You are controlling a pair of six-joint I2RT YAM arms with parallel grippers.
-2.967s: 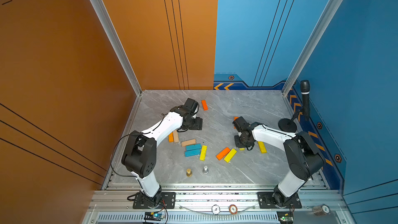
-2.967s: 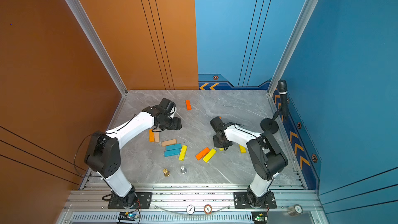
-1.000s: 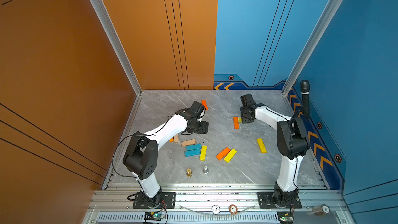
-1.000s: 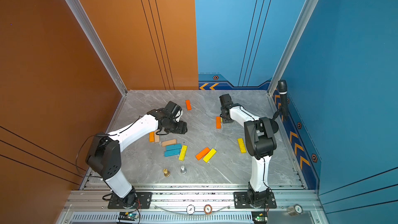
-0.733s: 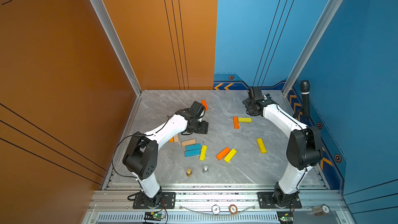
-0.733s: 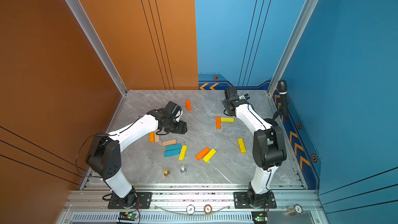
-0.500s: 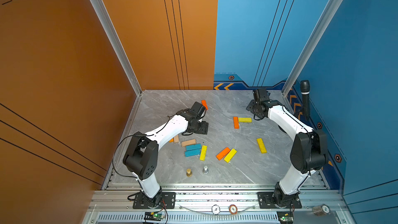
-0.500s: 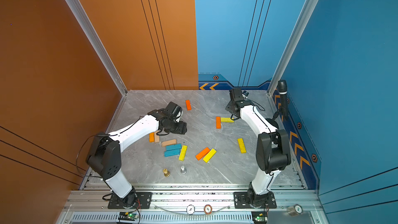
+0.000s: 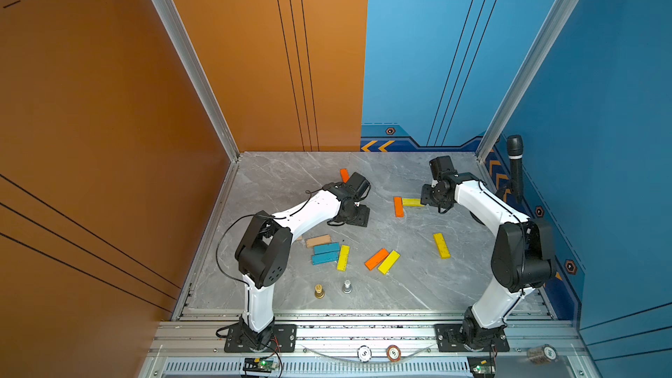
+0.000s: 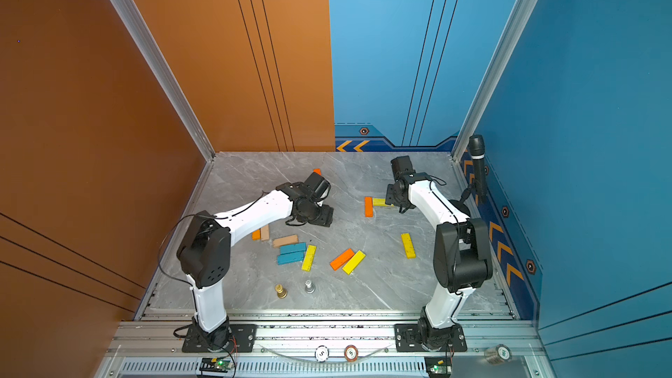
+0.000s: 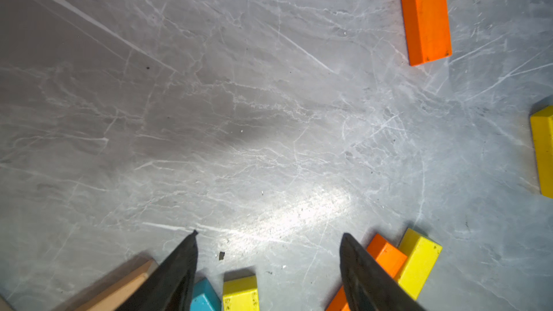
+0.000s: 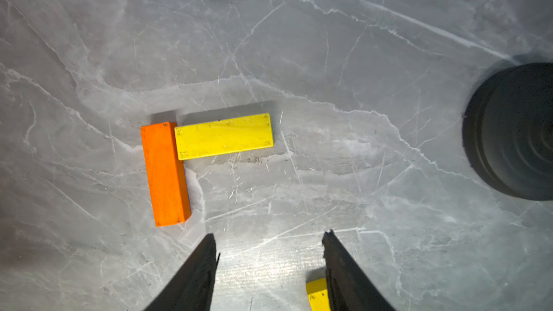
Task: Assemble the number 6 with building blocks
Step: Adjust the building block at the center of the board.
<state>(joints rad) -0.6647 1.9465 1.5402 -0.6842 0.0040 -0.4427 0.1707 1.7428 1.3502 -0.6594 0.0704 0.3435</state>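
An orange block (image 12: 165, 173) and a yellow block (image 12: 224, 136) lie flat on the grey table, touching in an L shape; in a top view they are the orange block (image 9: 398, 206) and yellow block (image 9: 412, 202). My right gripper (image 12: 269, 234) hovers open and empty just beside them, at the yellow one's right end (image 9: 431, 198). My left gripper (image 11: 269, 234) is open and empty over bare table at mid-left (image 9: 358, 218). Loose blocks lie nearer the front: tan (image 9: 318, 240), two teal (image 9: 326, 248), yellow (image 9: 343, 257), orange (image 9: 376, 258), yellow (image 9: 388, 262).
A yellow block (image 9: 441, 245) lies at the right, an orange one (image 9: 344, 175) behind my left wrist. Gold (image 9: 319, 290) and silver (image 9: 347, 286) pawns stand near the front edge. A microphone (image 9: 515, 165) on a black base (image 12: 514, 130) stands at the right wall.
My right gripper has drawn back to the right off the yellow block, which now lies uncovered against the orange one. The left arm has moved to the right.
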